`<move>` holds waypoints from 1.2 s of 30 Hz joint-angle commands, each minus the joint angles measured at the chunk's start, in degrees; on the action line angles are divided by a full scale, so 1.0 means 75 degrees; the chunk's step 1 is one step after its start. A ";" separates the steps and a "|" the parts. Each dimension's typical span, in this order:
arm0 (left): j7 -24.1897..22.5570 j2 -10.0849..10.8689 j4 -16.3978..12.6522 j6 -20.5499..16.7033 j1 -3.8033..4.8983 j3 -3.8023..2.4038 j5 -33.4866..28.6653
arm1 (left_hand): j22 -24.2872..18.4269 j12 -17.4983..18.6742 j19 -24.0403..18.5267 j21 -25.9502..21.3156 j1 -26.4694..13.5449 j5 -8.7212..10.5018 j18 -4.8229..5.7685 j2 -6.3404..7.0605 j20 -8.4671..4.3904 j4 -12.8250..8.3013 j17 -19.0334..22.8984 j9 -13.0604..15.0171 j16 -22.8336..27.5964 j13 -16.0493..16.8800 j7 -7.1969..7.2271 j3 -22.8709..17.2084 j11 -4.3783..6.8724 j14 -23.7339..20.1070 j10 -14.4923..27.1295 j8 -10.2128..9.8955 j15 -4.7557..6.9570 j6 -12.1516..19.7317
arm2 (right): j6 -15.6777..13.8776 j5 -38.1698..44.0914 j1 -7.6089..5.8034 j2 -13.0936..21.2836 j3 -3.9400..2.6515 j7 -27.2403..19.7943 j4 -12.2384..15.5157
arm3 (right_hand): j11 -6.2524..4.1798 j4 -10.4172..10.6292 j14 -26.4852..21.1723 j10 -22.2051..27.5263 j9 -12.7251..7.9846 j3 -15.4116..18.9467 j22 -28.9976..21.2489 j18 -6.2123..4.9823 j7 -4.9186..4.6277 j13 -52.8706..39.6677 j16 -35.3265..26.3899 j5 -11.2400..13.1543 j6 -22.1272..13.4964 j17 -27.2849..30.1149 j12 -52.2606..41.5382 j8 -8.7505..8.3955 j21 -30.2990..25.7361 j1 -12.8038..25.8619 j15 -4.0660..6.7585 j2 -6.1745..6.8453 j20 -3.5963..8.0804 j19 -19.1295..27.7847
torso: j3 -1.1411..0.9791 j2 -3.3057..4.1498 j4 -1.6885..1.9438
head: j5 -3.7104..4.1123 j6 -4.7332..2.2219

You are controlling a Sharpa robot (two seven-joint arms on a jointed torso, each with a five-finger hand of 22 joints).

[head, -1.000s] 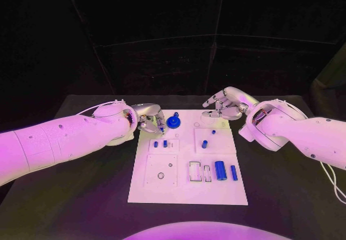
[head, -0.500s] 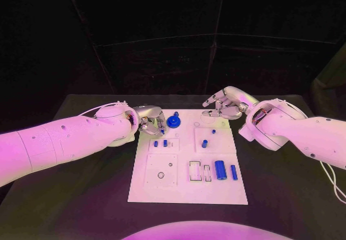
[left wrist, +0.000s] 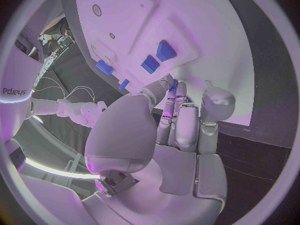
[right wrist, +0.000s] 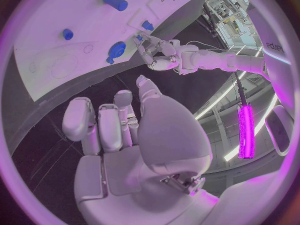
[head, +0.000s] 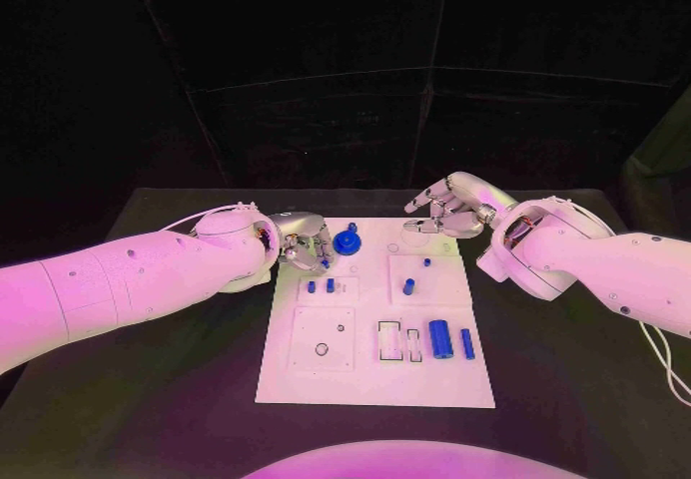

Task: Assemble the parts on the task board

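Note:
The white task board (head: 289, 374) lies mid-table. A round blue knob (head: 347, 242) stands at its far left, with two small blue pegs (head: 320, 286) just nearer. My left hand (head: 302, 239) hovers at the board's far left edge beside the knob, and its fingertips (left wrist: 180, 89) pinch what looks like a small blue part (left wrist: 174, 83). My right hand (head: 448, 212) hangs over the board's far right corner, fingers loosely bent, holding nothing. The right wrist view shows the knob (right wrist: 117, 49) and the left hand (right wrist: 156, 55).
Two more small blue pegs (head: 407, 287) stand in the right middle square. A thick blue cylinder (head: 440, 339) and a thin one (head: 466, 343) lie near the right edge beside two rectangular slots (head: 390, 341). Black table (head: 576, 379) surrounds the board.
My left hand has drawn slightly nearer to the pegs. The right hand has stayed put.

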State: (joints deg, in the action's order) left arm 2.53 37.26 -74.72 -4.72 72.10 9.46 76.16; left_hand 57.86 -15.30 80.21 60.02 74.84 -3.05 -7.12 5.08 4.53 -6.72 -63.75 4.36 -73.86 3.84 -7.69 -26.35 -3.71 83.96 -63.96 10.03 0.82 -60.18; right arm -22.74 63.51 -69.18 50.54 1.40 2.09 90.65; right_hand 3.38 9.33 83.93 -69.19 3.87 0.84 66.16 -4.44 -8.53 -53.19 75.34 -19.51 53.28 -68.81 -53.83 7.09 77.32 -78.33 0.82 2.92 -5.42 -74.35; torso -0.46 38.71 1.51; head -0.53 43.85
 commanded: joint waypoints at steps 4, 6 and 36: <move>0.0200 -0.0025 0.0022 0.0076 -0.0003 0.0019 -0.0027 | 0.0019 0.0122 0.0001 0.0040 -0.0103 0.0044 0.0051 0.0058 0.0030 0.0032 0.0034 -0.0051 -0.0010 -0.0017 -0.0050 0.0007 -0.0087 0.0165 0.0107 -0.0149 -0.0013 0.0164 | 0.0011 -0.0010 -0.0014 -0.0004 -0.0004 -0.0044 0.0010 | -0.0006 0.0014 0.0225 0.0008 0.0010 0.0026 -0.0004 -0.0109 0.0012 0.0003 -0.0021 -0.0029 -0.0011 -0.0007 0.0000 0.0028 -0.0040 -0.0007 0.0014 -0.0094 -0.0008 0.0054 | 0.0000 0.0003 -0.0001 | 0.0020 0.0012; 0.0216 -0.0026 0.0025 0.0069 -0.0004 0.0023 -0.0027 | 0.0022 0.0172 -0.0008 0.0039 -0.0121 0.0044 0.0051 0.0090 0.0043 0.0033 0.0062 -0.0074 0.0000 -0.0020 -0.0073 0.0011 -0.0111 0.0158 0.0159 -0.0225 -0.0031 0.0267 | 0.0012 -0.0010 -0.0014 -0.0002 -0.0004 -0.0043 0.0010 | -0.0006 0.0014 0.0225 0.0008 0.0010 0.0026 -0.0004 -0.0109 0.0012 0.0003 -0.0021 -0.0029 -0.0011 -0.0007 0.0000 0.0028 -0.0040 -0.0007 0.0014 -0.0094 -0.0008 0.0054 | 0.0001 0.0001 0.0001 | 0.0023 0.0011; -0.1937 0.0878 -0.0317 -0.1201 0.0011 0.0003 -0.3973 | -0.1669 0.0552 -0.0892 -0.1732 -0.0110 0.0039 -0.0291 0.0186 0.0270 0.0046 0.1489 -0.0046 0.0904 -0.0003 -0.0360 0.0262 -0.0417 -0.0387 0.1210 -0.0655 -0.0275 0.0834 | 0.1532 0.2344 -0.0008 0.0148 0.0000 0.0876 -0.0297 | 0.0039 -0.0108 -0.0201 0.1345 0.0013 -0.0588 -0.1883 -0.0456 0.0078 0.3865 -0.2084 0.0648 0.0673 0.2146 0.4336 0.0293 -0.1410 -0.1150 -0.0012 0.0065 -0.0008 0.1098 | -0.0009 -0.0007 -0.0008 | 0.0195 -0.0073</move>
State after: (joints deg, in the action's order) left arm -1.74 43.57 -76.71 -9.79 72.02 9.57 65.21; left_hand 46.36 -11.31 74.09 48.14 74.07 -3.06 -8.44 6.94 6.44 -6.48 -53.36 3.97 -67.68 3.74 -10.26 -24.50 -6.88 81.48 -55.25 4.93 -1.19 -53.77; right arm -16.59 71.17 -69.18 51.67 1.41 5.68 88.43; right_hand 3.59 8.53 82.21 -59.57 4.03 -3.32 52.17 -6.70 -7.95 -25.02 59.88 -14.96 58.04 -52.87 -22.20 9.30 66.93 -86.64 0.90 3.38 -5.31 -66.22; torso -0.42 38.65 1.51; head 0.55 43.41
